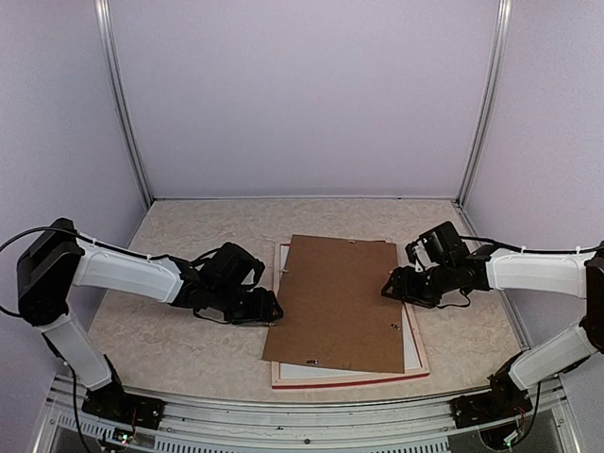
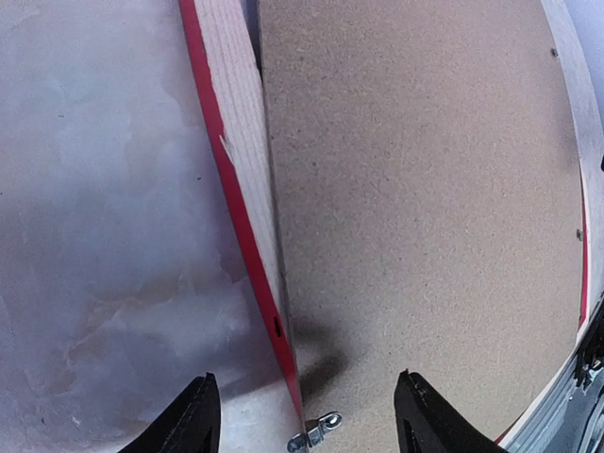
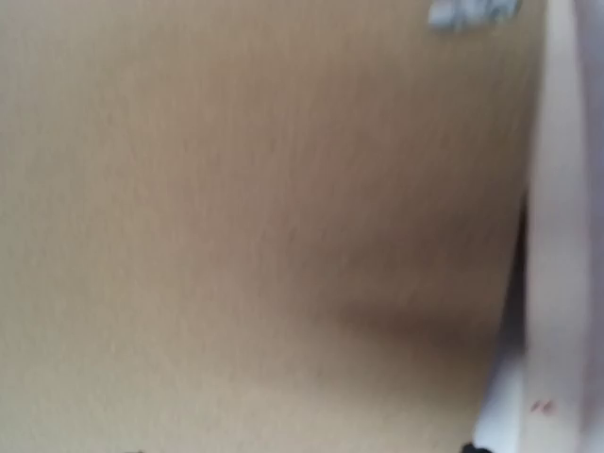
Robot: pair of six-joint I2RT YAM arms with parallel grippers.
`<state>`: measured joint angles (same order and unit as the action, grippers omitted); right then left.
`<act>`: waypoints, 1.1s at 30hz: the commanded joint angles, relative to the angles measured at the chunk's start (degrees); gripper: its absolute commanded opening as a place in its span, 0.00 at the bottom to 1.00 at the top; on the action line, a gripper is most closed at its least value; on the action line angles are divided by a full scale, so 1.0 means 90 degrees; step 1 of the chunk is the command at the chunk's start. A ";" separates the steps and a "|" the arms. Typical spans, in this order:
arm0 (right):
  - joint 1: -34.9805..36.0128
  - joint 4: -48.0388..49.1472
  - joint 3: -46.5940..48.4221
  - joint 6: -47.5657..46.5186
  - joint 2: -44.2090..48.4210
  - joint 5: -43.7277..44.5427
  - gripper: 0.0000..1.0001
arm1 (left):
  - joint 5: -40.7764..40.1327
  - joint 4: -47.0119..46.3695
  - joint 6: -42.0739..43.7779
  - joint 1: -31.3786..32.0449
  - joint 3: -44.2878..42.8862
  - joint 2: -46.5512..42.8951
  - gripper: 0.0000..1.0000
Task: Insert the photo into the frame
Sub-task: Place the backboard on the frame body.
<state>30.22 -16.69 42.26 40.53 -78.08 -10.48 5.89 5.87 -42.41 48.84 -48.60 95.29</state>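
Lilac walls enclose a beige mottled counter (image 1: 189,247); the frame (image 1: 349,381) lies flat at its middle, towards the near edge, with a brown board (image 1: 335,302) askew on top; the left pincer (image 1: 269,310) is spread apart over the frame's left edge; the right pincer (image 1: 389,288) sits at the board's right edge, open and gripping nothing.
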 commanded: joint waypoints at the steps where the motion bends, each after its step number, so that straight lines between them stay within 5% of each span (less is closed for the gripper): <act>1: 0.0336 -0.0019 -0.0164 0.0362 0.0023 0.0194 0.71 | 0.0144 -0.0103 0.0237 -0.0125 -0.0224 0.0139 0.64; 17: 0.0731 -0.0391 -0.0355 0.0775 0.0026 0.0743 0.71 | 0.0195 -0.0156 0.0345 -0.0208 -0.0348 0.0324 0.67; 33: 0.0735 -0.0030 -0.0458 0.0739 -0.0399 0.0550 0.70 | 0.0381 -0.0302 0.0188 -0.0059 -0.0326 0.0418 0.55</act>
<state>36.12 -18.46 38.81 46.89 -80.38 -5.28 8.47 4.29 -40.51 47.64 -50.54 97.84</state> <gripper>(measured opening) 0.702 0.564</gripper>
